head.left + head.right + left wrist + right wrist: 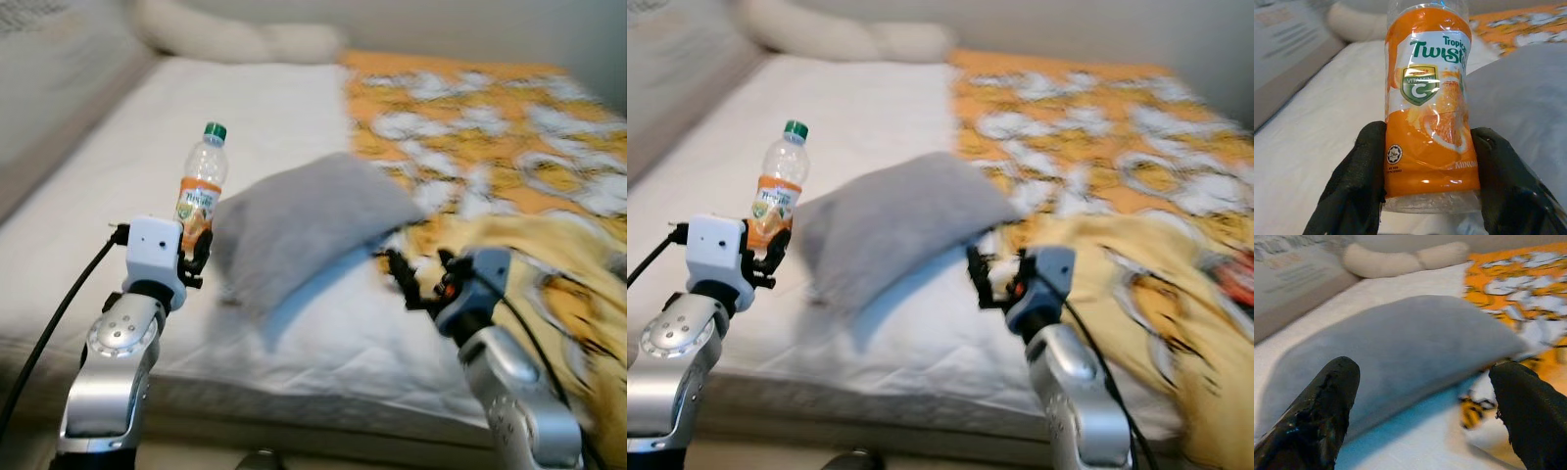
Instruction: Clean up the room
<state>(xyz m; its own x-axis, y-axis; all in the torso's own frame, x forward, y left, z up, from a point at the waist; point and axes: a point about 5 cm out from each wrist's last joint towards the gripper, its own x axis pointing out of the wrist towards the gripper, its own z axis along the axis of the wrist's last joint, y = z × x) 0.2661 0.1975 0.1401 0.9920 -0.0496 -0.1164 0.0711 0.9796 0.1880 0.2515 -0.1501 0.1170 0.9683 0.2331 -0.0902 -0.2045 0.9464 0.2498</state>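
A clear plastic bottle [200, 186] with an orange Twister label and a green cap stands upright over the white mattress [147, 176]. My left gripper [194, 253] is shut on the bottle's lower part [1427, 147], one black finger [1359, 181] on each side. A grey pillow [299, 230] lies in the middle of the bed, just right of the bottle. Held above the mattress's front part, right of the pillow [1396, 352], my right gripper [419, 279] is open and holds nothing; its fingers [1322, 411] point toward the pillow.
An orange and white patterned blanket [490, 127] covers the bed's right half, bunched up yellow at the front right. A long cream bolster [235, 39] lies at the head. A beige wall or headboard [49, 88] rises on the left. The mattress's front edge is close below the arms.
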